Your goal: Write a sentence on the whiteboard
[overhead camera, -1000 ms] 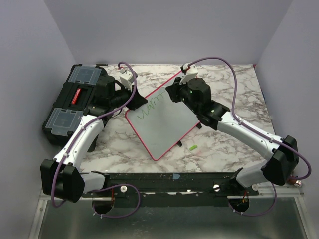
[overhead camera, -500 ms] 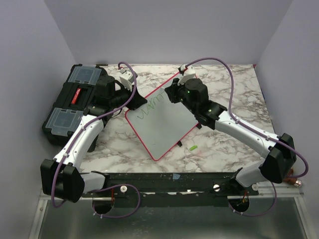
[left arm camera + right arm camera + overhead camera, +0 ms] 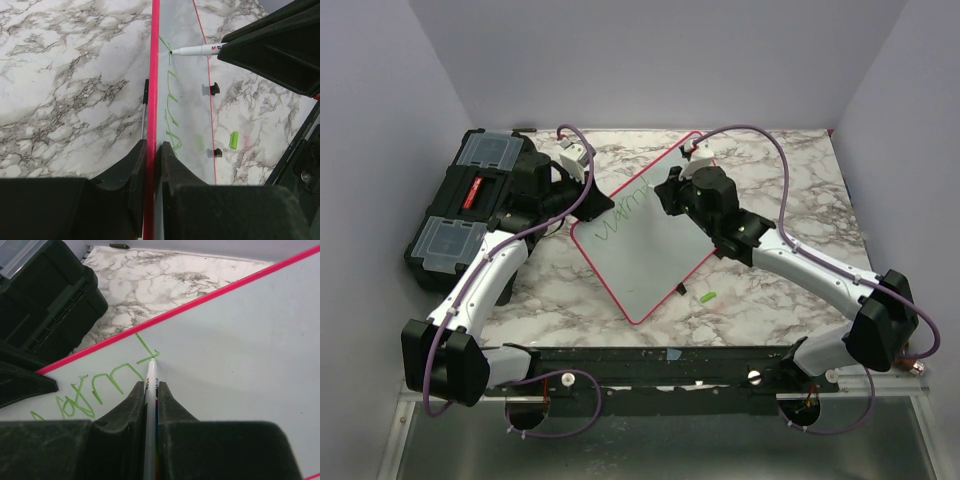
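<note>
The whiteboard (image 3: 650,255) sits turned cornerwise on the marble counter (image 3: 780,170). The left gripper (image 3: 151,160) is clamped on the board's left rim, with one finger on either face of the red edge. The right gripper (image 3: 150,387) hangs over the board's upper part with its fingers pinched on a white marker (image 3: 151,371). The marker's tip touches the board surface at the lower end of the last letter's downstroke. The sentence (image 3: 115,379) is thin green lettering running along the board's upper-left edge (only "warmt", roughly, can be read). A black toolbox (image 3: 470,205) stands just left of the board, behind the left gripper. A small green piece (image 3: 707,296) lies on the counter just off the board's lower-right edge.
</note>
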`<state>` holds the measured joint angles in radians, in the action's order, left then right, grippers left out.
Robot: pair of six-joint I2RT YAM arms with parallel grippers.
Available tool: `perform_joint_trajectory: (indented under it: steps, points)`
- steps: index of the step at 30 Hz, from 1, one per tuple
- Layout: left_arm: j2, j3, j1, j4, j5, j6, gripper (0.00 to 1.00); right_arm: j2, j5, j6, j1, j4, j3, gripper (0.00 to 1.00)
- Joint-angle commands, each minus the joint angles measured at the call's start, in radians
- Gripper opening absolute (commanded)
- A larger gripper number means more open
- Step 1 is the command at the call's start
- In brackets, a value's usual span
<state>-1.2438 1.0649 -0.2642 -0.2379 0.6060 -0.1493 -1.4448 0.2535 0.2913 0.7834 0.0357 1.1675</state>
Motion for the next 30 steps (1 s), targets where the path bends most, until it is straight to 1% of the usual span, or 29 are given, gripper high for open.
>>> perform_joint_trajectory:
  steps: [1, 10, 15, 30]
  points:
    - [0.009, 0.023, -0.013, 0.022, -0.005, 0.059, 0.00, 0.012, -0.004, 0.015, -0.003, -0.023, -0.045, 0.01]
    - [0.006, 0.026, -0.015, 0.020, -0.005, 0.060, 0.00, 0.034, 0.014, 0.018, -0.003, -0.034, -0.090, 0.01]
    - [0.006, 0.026, -0.015, 0.018, -0.005, 0.060, 0.00, 0.040, 0.052, 0.014, -0.003, -0.034, -0.094, 0.01]
    - [0.011, 0.025, -0.019, 0.017, -0.001, 0.061, 0.00, -0.021, 0.129, -0.037, -0.003, -0.034, 0.008, 0.01]
